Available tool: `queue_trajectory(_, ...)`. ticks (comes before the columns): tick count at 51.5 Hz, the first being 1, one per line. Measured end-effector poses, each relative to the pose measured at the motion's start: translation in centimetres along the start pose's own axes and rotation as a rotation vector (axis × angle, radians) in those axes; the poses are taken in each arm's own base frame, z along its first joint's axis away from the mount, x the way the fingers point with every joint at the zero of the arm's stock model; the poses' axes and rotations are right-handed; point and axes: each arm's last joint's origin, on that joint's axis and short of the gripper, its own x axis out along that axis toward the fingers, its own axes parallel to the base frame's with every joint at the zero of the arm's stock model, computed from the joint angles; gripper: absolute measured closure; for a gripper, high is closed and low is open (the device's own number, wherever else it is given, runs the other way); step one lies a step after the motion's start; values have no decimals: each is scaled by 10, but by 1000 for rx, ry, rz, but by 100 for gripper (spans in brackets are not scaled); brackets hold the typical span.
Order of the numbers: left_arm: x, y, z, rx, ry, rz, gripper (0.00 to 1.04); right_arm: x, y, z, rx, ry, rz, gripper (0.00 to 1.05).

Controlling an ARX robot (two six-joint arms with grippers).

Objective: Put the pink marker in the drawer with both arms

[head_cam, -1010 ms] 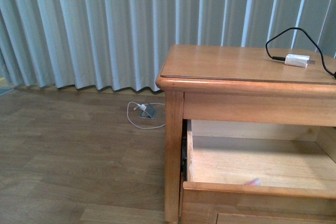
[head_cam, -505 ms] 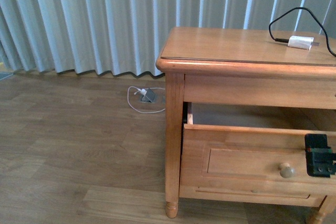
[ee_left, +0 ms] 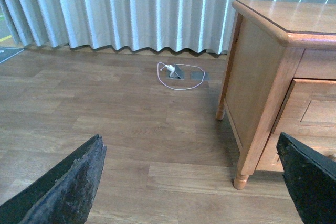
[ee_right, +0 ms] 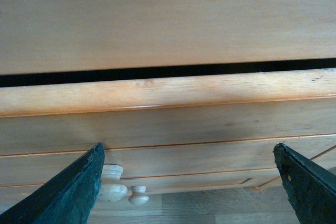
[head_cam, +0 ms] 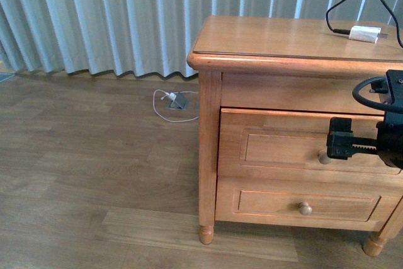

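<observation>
Front view: drawer point(head_cam: 296, 146) looks nearly closed, right pincer point(head_cam: 340, 145) by knob point(head_cam: 324, 156). Wrist views: both pincers spread wide, empty; left pincer point(ee_left: 191, 182) over floor point(ee_left: 105, 114).

pale pleated curtains point(head_cam: 126, 17) hang to the wood-plank floor point(head_cam: 82, 174) ahead of me. at my right stands a honey-coloured wooden nightstand point(head_cam: 208, 155) on turned feet — a white cable point(head_cam: 165, 106) loops on the floor behind it.
</observation>
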Motion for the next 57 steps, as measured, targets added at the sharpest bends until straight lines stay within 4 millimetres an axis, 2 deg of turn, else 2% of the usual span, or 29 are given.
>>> queue_trajectory(17, 0, 0, 0, 0, 0, 0, 6, 12, 2, 5, 20, -44, 2, 8)
queue_trajectory(34, 0, 0, 0, 0, 0, 0, 6, 11, 1, 5, 13, -34, -2, 8)
queue_trajectory(46, 0, 0, 0, 0, 0, 0, 6, -32, -5, 19, 11, -1, 10, 8)
queue_trajectory(55, 0, 0, 0, 0, 0, 0, 6, -79, -8, 29, 3, 30, 52, 8)
queue_trajectory(57, 0, 0, 0, 0, 0, 0, 6, -97, -9, 34, -1, 30, 68, 8)
